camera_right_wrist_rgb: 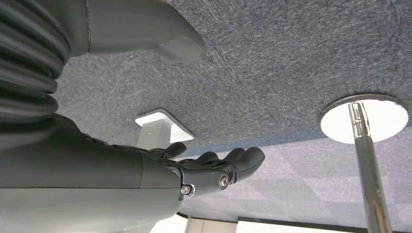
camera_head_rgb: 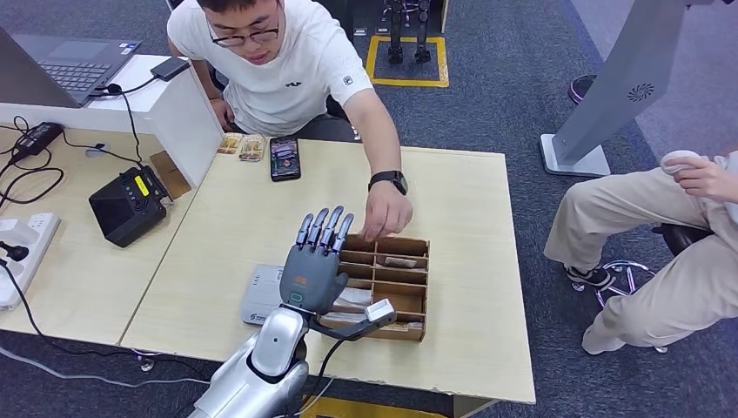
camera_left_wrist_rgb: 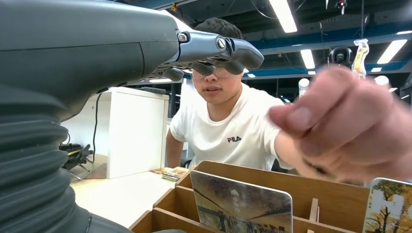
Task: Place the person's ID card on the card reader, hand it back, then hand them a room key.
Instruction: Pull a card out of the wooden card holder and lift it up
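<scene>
My left hand (camera_head_rgb: 315,261) hovers flat over the near left part of a wooden slotted box (camera_head_rgb: 416,287), fingers stretched out and holding nothing. In the left wrist view its fingers (camera_left_wrist_rgb: 214,48) reach above the box (camera_left_wrist_rgb: 272,177), where picture-printed room key cards (camera_left_wrist_rgb: 241,204) stand in the slots. A person's hand (camera_head_rgb: 385,212) reaches into the box's far edge and looms close and blurred (camera_left_wrist_rgb: 347,126) in the left wrist view. The white card reader (camera_head_rgb: 258,296) lies just left of the box, partly under my arm. My right hand (camera_right_wrist_rgb: 216,170) hangs over the carpet, fingers loose and empty.
A phone (camera_head_rgb: 285,158) and picture-printed cards (camera_head_rgb: 241,145) lie at the table's far edge. A black device (camera_head_rgb: 129,205) sits on the lower desk to the left, with cables and a laptop (camera_head_rgb: 74,65). A second person (camera_head_rgb: 661,235) sits at the right.
</scene>
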`<state>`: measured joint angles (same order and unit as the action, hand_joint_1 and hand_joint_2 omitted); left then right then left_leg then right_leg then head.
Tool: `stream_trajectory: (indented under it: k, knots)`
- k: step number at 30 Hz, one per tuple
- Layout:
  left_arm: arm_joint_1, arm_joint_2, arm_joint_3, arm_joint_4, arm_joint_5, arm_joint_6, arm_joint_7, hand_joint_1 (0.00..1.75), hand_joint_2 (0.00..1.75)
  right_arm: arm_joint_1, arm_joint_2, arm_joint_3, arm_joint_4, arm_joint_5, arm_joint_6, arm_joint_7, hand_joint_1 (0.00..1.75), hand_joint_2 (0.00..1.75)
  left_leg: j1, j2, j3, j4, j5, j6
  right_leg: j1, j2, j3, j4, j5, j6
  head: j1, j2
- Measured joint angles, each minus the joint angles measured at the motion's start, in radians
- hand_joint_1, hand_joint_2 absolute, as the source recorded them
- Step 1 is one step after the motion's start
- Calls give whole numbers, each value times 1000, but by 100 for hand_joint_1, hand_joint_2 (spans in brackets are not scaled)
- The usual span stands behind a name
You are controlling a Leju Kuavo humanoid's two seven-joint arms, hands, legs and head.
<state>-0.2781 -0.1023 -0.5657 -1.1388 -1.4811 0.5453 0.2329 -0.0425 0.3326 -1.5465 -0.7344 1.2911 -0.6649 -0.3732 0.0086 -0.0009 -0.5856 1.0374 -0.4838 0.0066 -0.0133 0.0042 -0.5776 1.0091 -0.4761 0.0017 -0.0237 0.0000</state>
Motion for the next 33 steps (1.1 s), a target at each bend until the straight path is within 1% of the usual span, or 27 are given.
stream_trajectory:
  k: [5,13,17,20,21,22,23,25,26,27,28,31,33]
  knots:
    - [4,0,0,-6,-1,-8,-7,0,175,0,0,0,1,0,0,11,0,175,0,0,0,0,0,0,0,0,0,0,0,0,0,0]
    - [7,0,0,-8,-1,-8,-14,0,175,0,0,0,2,-8,0,-4,0,175,0,0,0,0,0,0,0,0,0,0,0,0,0,0]
    - [8,-1,0,-9,-1,-15,-18,0,175,0,0,0,4,-2,0,4,0,175,0,0,0,0,0,0,0,0,0,0,0,0,0,0]
    - [8,-1,0,-9,-2,-20,-24,4,175,-1,0,0,4,-4,0,1,0,175,0,0,0,0,0,0,0,0,0,0,0,0,0,0]
    - [8,-1,0,-9,-1,-20,-27,8,175,-1,0,0,5,-3,0,0,0,175,0,0,0,0,0,0,0,0,0,0,0,0,0,0]
    - [8,0,0,-9,-1,-21,-31,26,175,-1,0,0,5,-3,0,0,0,175,0,0,0,0,0,0,0,0,0,0,0,0,0,0]
    - [9,0,0,-9,-1,-21,-33,61,175,-1,0,0,5,-3,0,-1,0,175,0,0,0,0,0,0,0,0,0,0,0,0,0,0]
    - [10,0,0,-9,0,-24,-38,140,175,-1,0,0,6,-2,0,-2,0,175,0,0,0,0,0,0,0,0,0,0,0,0,0,0]
    - [12,0,0,-9,0,-26,-39,164,175,-1,0,0,7,0,0,0,0,175,0,0,0,0,0,0,0,0,0,0,0,0,0,0]
    - [13,0,0,-9,0,-29,-41,171,175,-1,0,0,8,1,0,1,0,175,0,0,0,0,0,0,0,0,0,0,0,0,0,0]
    - [14,0,0,-9,0,-34,-43,175,175,-1,0,0,8,0,0,0,0,175,0,0,0,0,0,0,0,0,0,0,0,0,0,0]
    - [14,0,0,-9,0,-59,-53,175,175,-2,0,0,9,1,0,-1,0,175,0,0,0,0,0,0,0,0,0,0,0,0,0,0]
    - [14,1,0,-6,0,-99,-65,175,175,-2,0,0,9,7,0,-4,0,175,0,0,0,0,0,0,0,0,0,0,0,0,0,0]
